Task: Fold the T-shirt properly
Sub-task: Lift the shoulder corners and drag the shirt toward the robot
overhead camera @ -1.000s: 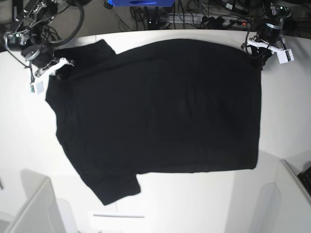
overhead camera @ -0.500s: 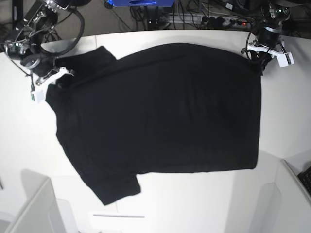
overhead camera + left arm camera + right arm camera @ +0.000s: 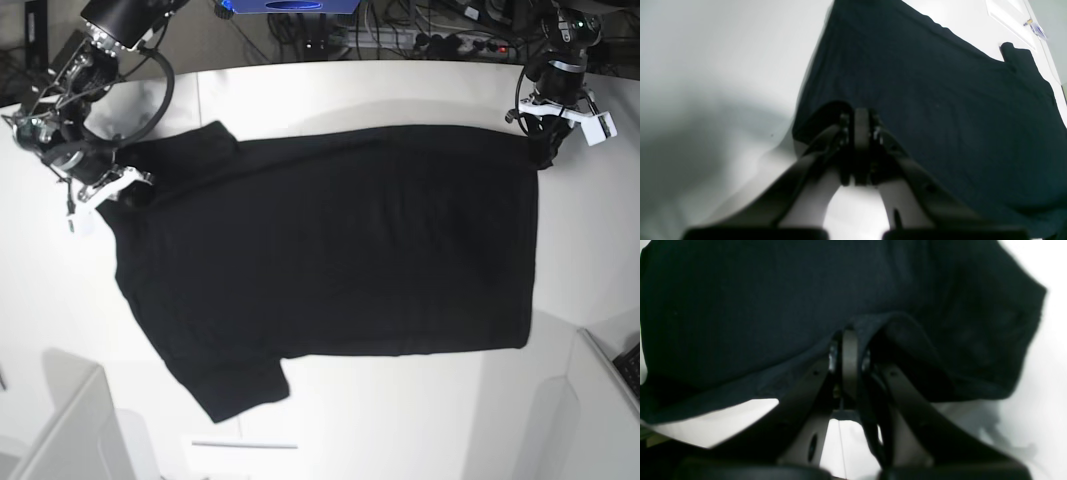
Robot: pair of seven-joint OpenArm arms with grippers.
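Note:
The T-shirt [image 3: 330, 250] lies spread on the white table [image 3: 400, 420], plain black side up, with one sleeve at the near left and one at the far left. At the shirt's far right corner my left gripper [image 3: 543, 150] is shut on the cloth. The left wrist view shows the left gripper [image 3: 862, 115] pinching that corner, with the T-shirt [image 3: 940, 83] stretching away. My right gripper [image 3: 125, 185] is shut on the far left edge beside the sleeve. In the right wrist view the right gripper [image 3: 848, 338] holds a raised fold of the T-shirt [image 3: 756, 300].
Cables and a power strip [image 3: 450, 42] run behind the table's far edge, next to a blue object [image 3: 290, 5]. Pale box edges stand at the near left [image 3: 70, 430] and near right [image 3: 600, 390]. A thin white strip [image 3: 245, 445] lies near the front edge.
Both grippers have moved toward the table's near side with the cloth in them. The shirt's far edge has been drawn nearer, away from the table's back edge.

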